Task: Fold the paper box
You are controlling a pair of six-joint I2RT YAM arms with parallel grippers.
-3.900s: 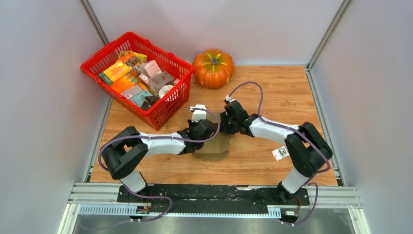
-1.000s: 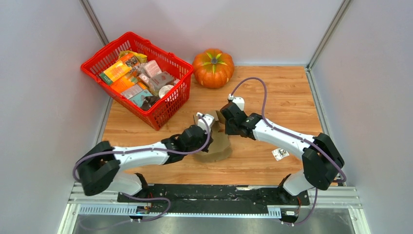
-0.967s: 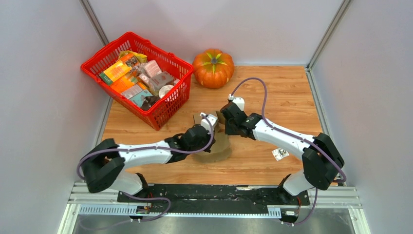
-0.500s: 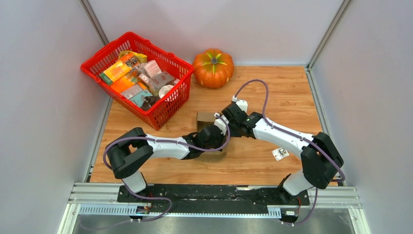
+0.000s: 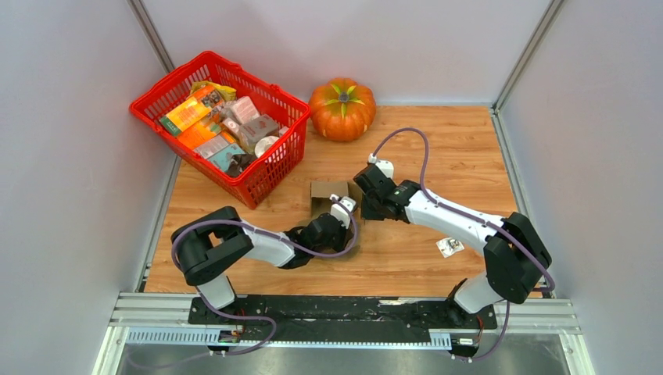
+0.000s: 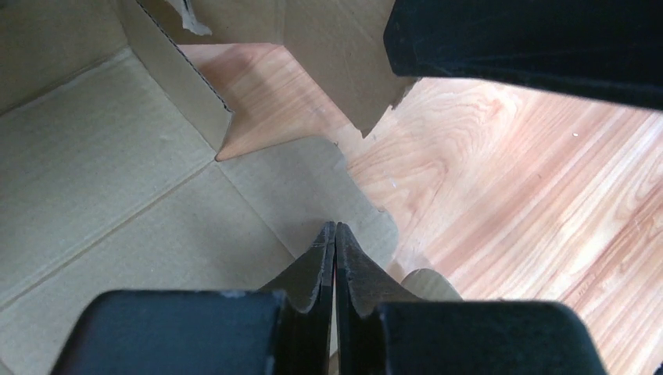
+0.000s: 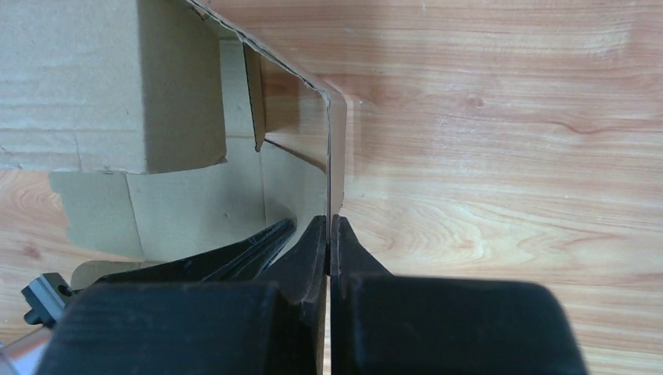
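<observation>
Box [image 5: 325, 191] half-formed: right pincer [image 7: 329, 222] pinches side wall [image 7: 335, 148] upright; left pincer [image 6: 335, 231], pressed together, sits on bottom flap [image 6: 309, 183], probably pinning it to bench [image 5: 457, 148].

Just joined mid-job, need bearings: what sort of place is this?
Probably a lab test cell: grey walls box in a wooden table, with staged props, a red basket and a pumpkin.

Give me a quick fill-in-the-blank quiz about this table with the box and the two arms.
The basket holding printed packages is ___.
The gripper pinching the paper box by its upright wall belongs to the ___ arm.
The left gripper is ___, not open.
The pumpkin is ___.
Missing: red; right; shut; orange.
</observation>
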